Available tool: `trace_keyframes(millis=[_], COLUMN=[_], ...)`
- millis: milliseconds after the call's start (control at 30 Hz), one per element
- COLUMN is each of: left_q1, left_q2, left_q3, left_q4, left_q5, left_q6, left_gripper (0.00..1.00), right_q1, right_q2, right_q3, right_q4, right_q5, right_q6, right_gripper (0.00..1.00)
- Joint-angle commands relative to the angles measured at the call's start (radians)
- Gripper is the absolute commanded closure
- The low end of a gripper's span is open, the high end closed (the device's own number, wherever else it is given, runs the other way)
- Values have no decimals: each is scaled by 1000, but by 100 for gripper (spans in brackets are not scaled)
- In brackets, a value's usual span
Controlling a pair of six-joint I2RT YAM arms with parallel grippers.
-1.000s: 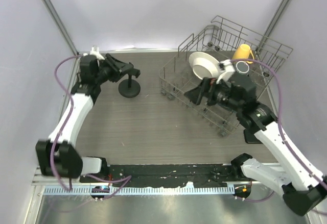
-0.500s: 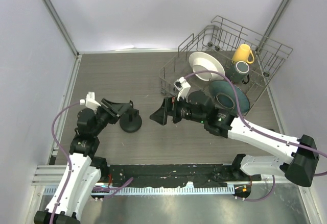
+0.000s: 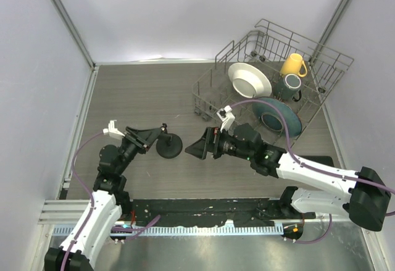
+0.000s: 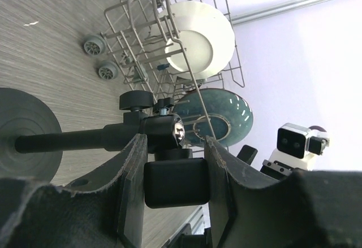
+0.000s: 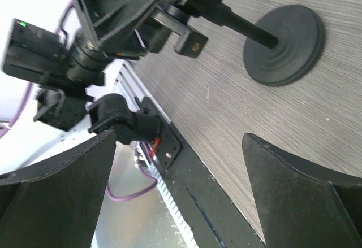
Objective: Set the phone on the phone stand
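The phone stand [image 3: 168, 147] is clamped near its top in the left gripper [image 3: 155, 133], seemingly for steadying. At its 3 o'clock the right gripper [image 3: 196, 146] is spread wide, empty. The phone [image 3: 322, 159] is seen at the table's [image 3: 142, 92] 4 o'clock.

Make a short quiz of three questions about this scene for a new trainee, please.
1. True or false: the left pincer is closed on the top of the phone stand.
2. Choose one: the white plate sits A) in the dish rack, B) on the phone stand, C) in the left pincer.
3. Fill in: the fingers of the right pincer stand ___ (open or shut).

Key: 1 true; 2 A; 3 open.
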Motion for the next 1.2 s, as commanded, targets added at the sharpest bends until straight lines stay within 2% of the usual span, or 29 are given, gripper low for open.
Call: trace_keyframes(millis=[0, 100, 300, 367, 500, 700, 933, 1167], left_q1=[-12, -12, -20, -20, -21, -24, -37, -51], left_q2=[-19, -32, -18, -24, -22, -15, 45, 114], left_q3=[-49, -87, -130, -119, -100, -67, -53, -61], left_q4=[242, 258, 283, 235, 177, 97, 95, 140], left_q5=[-19, -23, -40, -43, -51, -54, -53, -57], left_q6=[-75, -100, -163, -160, -162, -146, -151, -152], left_gripper=[100, 100, 100, 100, 100, 100, 100, 100], right_q1=[1, 1, 1, 1, 1, 1, -2, -5], right_q2=[-33, -28, 53, 88, 197, 337, 470, 546], right_q3=[-8, -53, -31, -5, 4, 94, 111, 119], right_q4=[182, 278, 289, 266, 392, 459, 582, 660], right_q5=[-23, -9, 19, 13, -6, 17, 37, 12], right_q6=[73, 134, 160, 163, 243, 329, 474, 534], right_gripper=[1, 1, 1, 1, 1, 2, 7, 14])
